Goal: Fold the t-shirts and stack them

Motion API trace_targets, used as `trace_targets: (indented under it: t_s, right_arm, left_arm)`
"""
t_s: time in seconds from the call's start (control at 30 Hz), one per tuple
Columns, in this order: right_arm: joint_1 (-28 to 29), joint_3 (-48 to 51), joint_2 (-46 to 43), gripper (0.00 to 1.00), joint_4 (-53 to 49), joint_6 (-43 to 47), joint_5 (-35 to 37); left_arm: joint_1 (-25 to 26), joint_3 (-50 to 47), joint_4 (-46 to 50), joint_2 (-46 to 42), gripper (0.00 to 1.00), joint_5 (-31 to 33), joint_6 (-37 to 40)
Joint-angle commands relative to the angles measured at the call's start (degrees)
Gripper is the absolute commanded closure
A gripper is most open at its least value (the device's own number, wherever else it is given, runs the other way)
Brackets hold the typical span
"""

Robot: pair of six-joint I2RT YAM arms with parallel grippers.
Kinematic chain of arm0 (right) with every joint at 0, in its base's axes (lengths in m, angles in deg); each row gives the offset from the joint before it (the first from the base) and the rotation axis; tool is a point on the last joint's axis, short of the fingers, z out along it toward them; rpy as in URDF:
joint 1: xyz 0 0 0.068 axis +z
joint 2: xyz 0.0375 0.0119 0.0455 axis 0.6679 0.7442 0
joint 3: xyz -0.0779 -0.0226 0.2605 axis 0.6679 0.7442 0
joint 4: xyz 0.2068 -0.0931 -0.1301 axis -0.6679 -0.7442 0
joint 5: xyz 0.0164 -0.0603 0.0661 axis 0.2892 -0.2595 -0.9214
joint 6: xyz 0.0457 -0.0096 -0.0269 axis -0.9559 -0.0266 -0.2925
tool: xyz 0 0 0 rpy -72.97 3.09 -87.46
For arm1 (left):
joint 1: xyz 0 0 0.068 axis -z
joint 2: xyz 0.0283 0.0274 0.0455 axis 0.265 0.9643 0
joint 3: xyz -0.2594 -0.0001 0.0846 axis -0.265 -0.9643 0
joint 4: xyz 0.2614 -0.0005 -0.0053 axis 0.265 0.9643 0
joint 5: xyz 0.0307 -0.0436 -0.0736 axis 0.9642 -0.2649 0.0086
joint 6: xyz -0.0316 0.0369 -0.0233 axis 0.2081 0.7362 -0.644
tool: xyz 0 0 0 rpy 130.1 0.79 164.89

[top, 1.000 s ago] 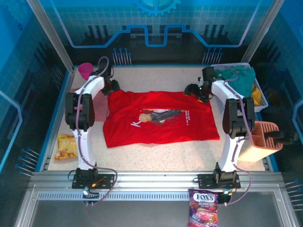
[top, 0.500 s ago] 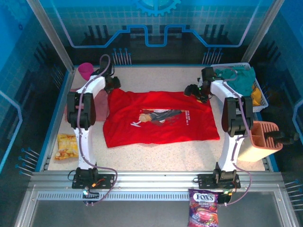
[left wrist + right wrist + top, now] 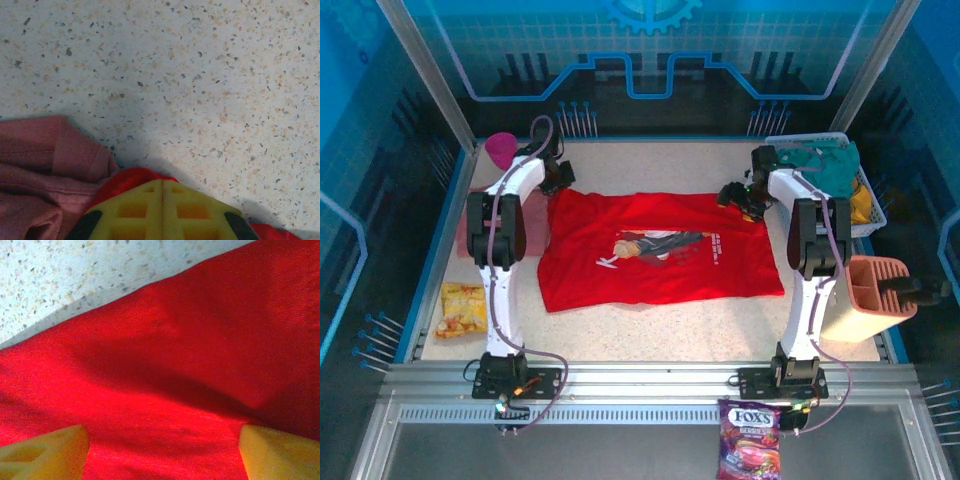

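Observation:
A bright red t-shirt (image 3: 660, 250) with a dark chest graphic lies spread flat in the middle of the table. A salmon-pink t-shirt (image 3: 532, 228) lies bunched along its left edge, under the left arm. My left gripper (image 3: 558, 178) is at the red shirt's far left corner. Its yellow fingers (image 3: 200, 212) are pressed together, shut on a fold of red cloth (image 3: 122, 182), with the pink shirt (image 3: 45, 170) beside it. My right gripper (image 3: 738, 197) is at the far right corner, open, and red cloth (image 3: 165, 390) lies flat between its fingertips (image 3: 45, 452).
A white basket (image 3: 868, 200) holding teal cloth stands at the back right. A peach holder (image 3: 875, 295) stands by the right arm. A pink cup (image 3: 501, 150) is at the back left, a yellow snack bag (image 3: 462, 308) at the left, and a candy bag (image 3: 750, 440) at the front.
The left gripper has closed on the red shirt's far left corner and shifted slightly farther back. The right gripper has edged a little to the right and stays open.

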Motion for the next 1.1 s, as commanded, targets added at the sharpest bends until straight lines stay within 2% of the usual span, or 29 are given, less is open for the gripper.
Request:
trace_targets:
  t_s: [0.0,0.03,0.17,0.47,0.57,0.7,0.8,1.07]
  right_arm:
    - [-1.17,-1.23,0.75,0.21,-1.36,-0.71,0.27]
    - [-1.15,-1.06,0.59,0.21,-1.27,-0.63,0.33]
    - [-1.20,-0.88,0.42,0.21,-1.09,-0.63,-0.16]
    - [-1.37,-0.69,0.48,0.21,-1.01,-0.55,-0.15]
    - [-1.44,-1.09,0.81,0.21,-1.25,-0.54,0.09]
    - [-2.09,-2.51,1.53,0.22,-4.07,-1.28,3.13]
    - [-3.15,-2.80,1.38,0.24,-5.36,-1.77,5.39]
    - [-5.69,-3.24,1.18,0.25,-5.38,-2.25,6.45]
  left_arm:
    - [-0.01,1.63,3.89,-0.55,0.83,0.90,1.22]
    - [-0.02,2.38,4.83,-0.35,0.77,0.83,1.79]
    - [-0.01,3.23,7.17,-0.47,0.67,0.44,3.22]
    - [0.21,-0.60,4.94,-1.22,0.67,-2.90,2.94]
    - [0.26,0.41,5.53,-0.13,0.75,-2.51,2.28]
    - [-0.13,0.83,5.98,-0.54,0.93,0.12,0.00]
    - [-0.70,0.07,6.57,-1.84,0.99,1.58,-0.71]
    - [-2.70,-7.00,4.38,-6.37,1.00,2.79,-2.32]
